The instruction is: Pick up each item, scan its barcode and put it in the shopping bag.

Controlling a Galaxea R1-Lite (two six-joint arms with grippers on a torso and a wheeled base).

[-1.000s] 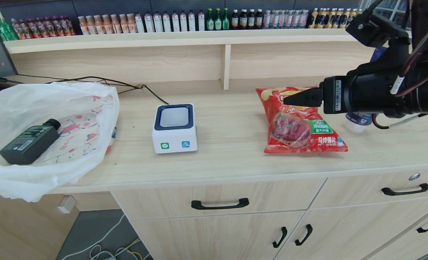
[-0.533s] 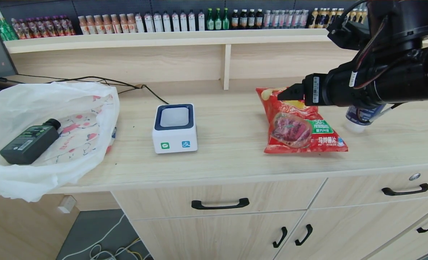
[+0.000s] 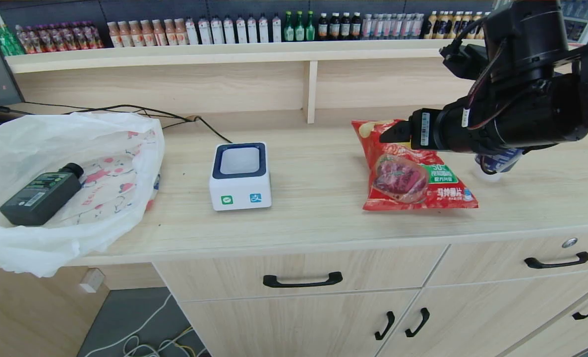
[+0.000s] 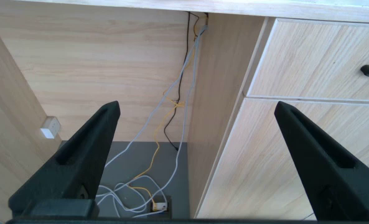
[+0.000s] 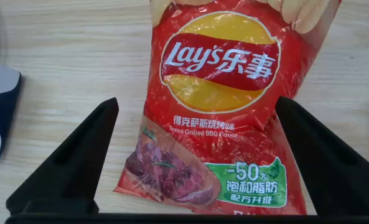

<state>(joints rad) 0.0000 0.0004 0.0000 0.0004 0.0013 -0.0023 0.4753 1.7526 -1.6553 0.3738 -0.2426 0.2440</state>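
One chip bag lies flat on the counter, long axis pointing away from the robot, right gripper above its far end. Left gripper hangs spread beside the cabinet. Right fingers spread, straddling the bag's width

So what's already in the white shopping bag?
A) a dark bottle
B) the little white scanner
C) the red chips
A: the dark bottle lies inside the shopping bag, while the chips and scanner sit out on the counter.
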